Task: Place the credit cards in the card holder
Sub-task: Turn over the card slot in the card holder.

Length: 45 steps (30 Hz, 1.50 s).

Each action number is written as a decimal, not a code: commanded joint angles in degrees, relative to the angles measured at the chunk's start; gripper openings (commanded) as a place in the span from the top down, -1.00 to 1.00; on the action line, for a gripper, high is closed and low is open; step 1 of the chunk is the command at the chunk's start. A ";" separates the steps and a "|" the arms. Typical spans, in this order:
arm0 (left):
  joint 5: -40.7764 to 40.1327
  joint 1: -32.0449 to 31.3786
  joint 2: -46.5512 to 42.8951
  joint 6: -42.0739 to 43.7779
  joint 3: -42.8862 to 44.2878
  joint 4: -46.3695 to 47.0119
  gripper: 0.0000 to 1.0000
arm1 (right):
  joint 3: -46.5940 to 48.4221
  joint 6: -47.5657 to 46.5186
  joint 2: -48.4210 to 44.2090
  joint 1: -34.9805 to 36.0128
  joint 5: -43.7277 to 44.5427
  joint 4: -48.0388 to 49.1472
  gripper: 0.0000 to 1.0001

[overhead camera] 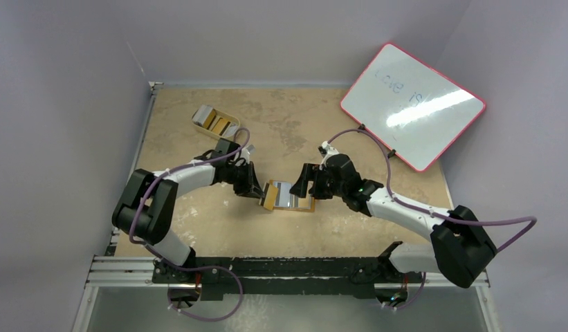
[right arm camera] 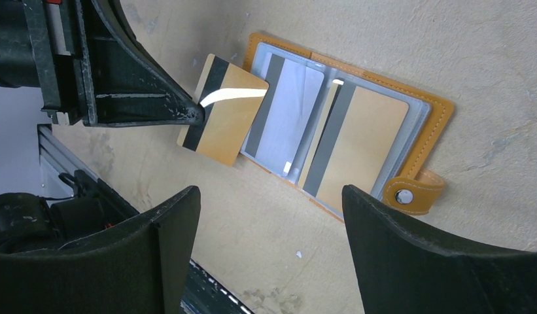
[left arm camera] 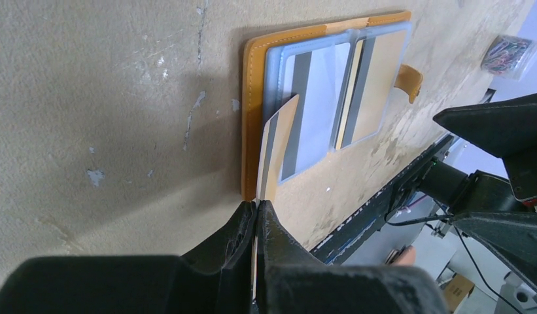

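The card holder [overhead camera: 299,207] lies open on the table between both arms, its orange-tan edge [left arm camera: 252,98] and snap tab [right arm camera: 409,193] in view. Its clear pockets hold a silver card [right arm camera: 288,124] and a gold-brown card [right arm camera: 363,147]. My left gripper [left arm camera: 259,204] is shut on another gold-brown credit card [left arm camera: 278,150] with a dark stripe. That card [right arm camera: 226,118] overlaps the holder's left edge at a slant. My right gripper [right arm camera: 269,193] stands open above the right half of the holder, nothing between its fingers.
A cream oval tray [overhead camera: 198,126] at the back left holds more cards [overhead camera: 213,119]. A red-framed whiteboard [overhead camera: 414,104] leans at the back right. The metal rail [overhead camera: 288,266] runs along the near edge. A bag of paper clips [left arm camera: 507,52] lies beyond the holder.
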 commanded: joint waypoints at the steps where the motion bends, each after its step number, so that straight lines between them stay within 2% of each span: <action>1: -3.87 -0.29 -0.52 1.44 -0.05 0.42 1.00 | 0.23 -1.47 -1.07 0.33 2.23 0.44 -0.62; 15: -5.83 -0.41 -4.63 1.20 1.18 -1.85 1.00 | 0.30 -1.29 -1.51 0.33 1.59 1.01 -0.62; 26: -5.55 -1.30 -2.66 -0.39 0.41 0.75 1.00 | -0.05 -1.35 -1.28 0.33 2.59 0.80 -0.61; 32: -4.27 -1.75 -2.73 -3.29 -0.54 4.34 1.00 | -0.75 -1.51 0.66 0.33 10.20 -3.94 -0.58; 35: -2.04 -1.92 -2.62 -6.62 -2.36 9.71 1.00 | -1.43 -1.10 2.00 0.33 12.82 -4.49 -0.57; 40: -1.15 -2.08 -3.42 -10.24 -3.91 14.74 1.00 | -1.97 -0.75 4.70 0.35 12.25 -3.21 -0.55; 45: -0.48 -2.79 -6.04 -12.81 -3.99 16.70 1.00 | -2.36 -0.54 1.95 0.33 11.68 -2.46 -0.52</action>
